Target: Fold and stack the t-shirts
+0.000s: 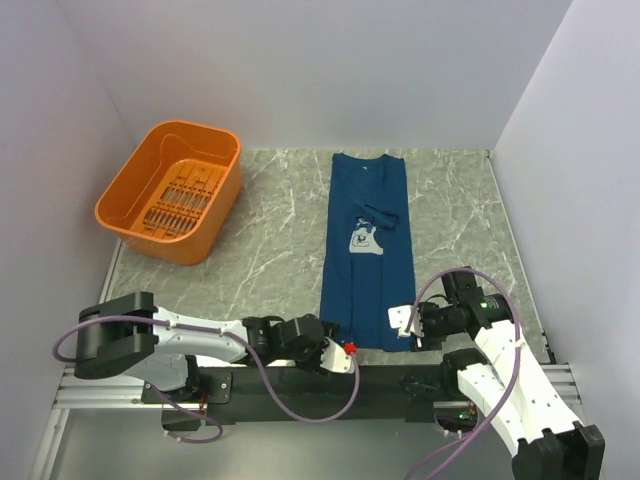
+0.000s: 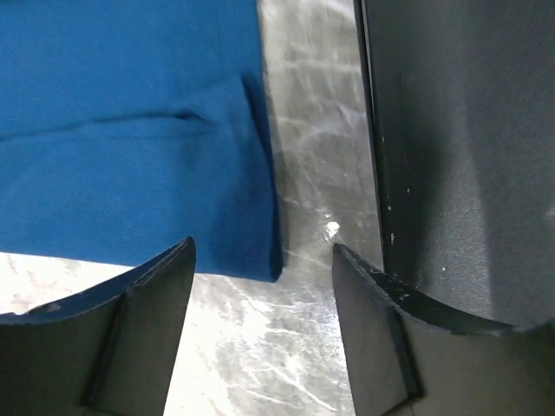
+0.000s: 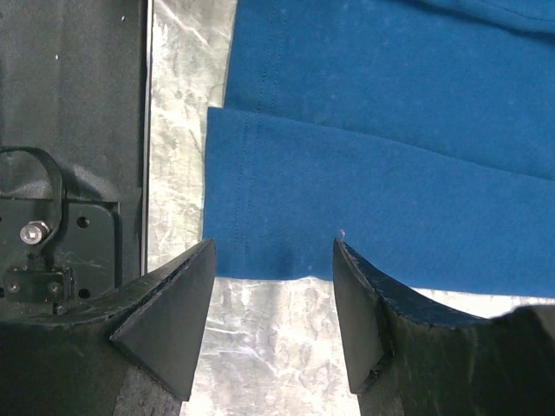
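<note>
**Top view.**
- T-shirt (image 1: 365, 290): dark blue, folded lengthwise into a long narrow strip. It lies flat on the marble-patterned table (image 1: 270, 250), right of centre, running from the far edge towards the arms.
- Print (image 1: 366, 240): a pale patch facing up near mid-length, with a small fold of cloth just beyond it.
- Basket (image 1: 215, 225): orange plastic, at the far left, well apart from the t-shirt.
- Left gripper (image 1: 338, 356): at the near left corner of the strip.
- Right gripper (image 1: 403, 325): at the near right corner of the strip.
- Rail (image 1: 300, 380): black, along the near edge of the table.

**Left wrist view.**
- Left gripper (image 2: 262, 251): its fingers (image 2: 143, 329) stand wide apart with nothing between them.
- T-shirt (image 2: 130, 173): its corner fills the upper left of the view and ends just beside the left fingertip.
- Table (image 2: 312, 173): bare surface shows in the gap between the fingers.
- Rail (image 2: 460, 156): fills the right of the view.

**Right wrist view.**
- Right gripper (image 3: 273, 247): its fingers (image 3: 373, 321) are spread and hold nothing.
- T-shirt (image 3: 364, 199): one long side of the strip runs across level with the two fingertips, in two stacked layers with stitching visible.
- Table (image 3: 182, 130): a strip shows to the left of the cloth.
- Rail (image 3: 69, 104): beyond that strip, carrying a screw (image 3: 35, 231).
</note>
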Robot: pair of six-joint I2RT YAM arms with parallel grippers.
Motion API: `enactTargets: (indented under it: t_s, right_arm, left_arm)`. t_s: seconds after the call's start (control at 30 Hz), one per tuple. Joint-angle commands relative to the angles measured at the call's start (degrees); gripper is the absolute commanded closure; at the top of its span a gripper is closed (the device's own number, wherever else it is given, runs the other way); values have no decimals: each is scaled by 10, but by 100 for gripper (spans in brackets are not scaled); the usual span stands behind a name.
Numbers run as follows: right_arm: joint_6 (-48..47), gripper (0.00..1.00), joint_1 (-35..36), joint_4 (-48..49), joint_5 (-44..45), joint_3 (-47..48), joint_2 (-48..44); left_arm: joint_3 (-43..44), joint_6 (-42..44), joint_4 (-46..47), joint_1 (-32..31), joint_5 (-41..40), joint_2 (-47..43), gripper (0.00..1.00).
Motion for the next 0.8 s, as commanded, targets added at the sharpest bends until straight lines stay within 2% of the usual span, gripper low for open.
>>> enactTargets:
  t_s: [0.0, 0.2, 0.33, 0.4, 0.47, 0.53, 0.77]
  right_arm:
    - [-22, 37, 5, 7, 2, 3, 15]
    - [-36, 36, 13, 30, 17, -12, 33]
    - [-50, 36, 16, 32, 30, -14, 47]
    - [-58, 36, 18, 26, 24, -11, 58]
    - [-68, 35, 27, 27, 19, -13, 68]
    - [-72, 34, 41, 30, 24, -17, 75]
    - [-13, 33, 157, 74, 65, -22, 109]
  left_arm:
    - [25, 12, 29, 17, 23, 26, 31]
    - [32, 15, 41, 45, 39, 61, 38]
    - [38, 14, 22, 47, 54, 82, 68]
    - [39, 12, 21, 47, 59, 87, 79]
    - [40, 6, 22, 47, 65, 86, 84]
    - [45, 6, 16, 47, 74, 80, 99]
    - [51, -3, 0, 47, 95, 45, 99]
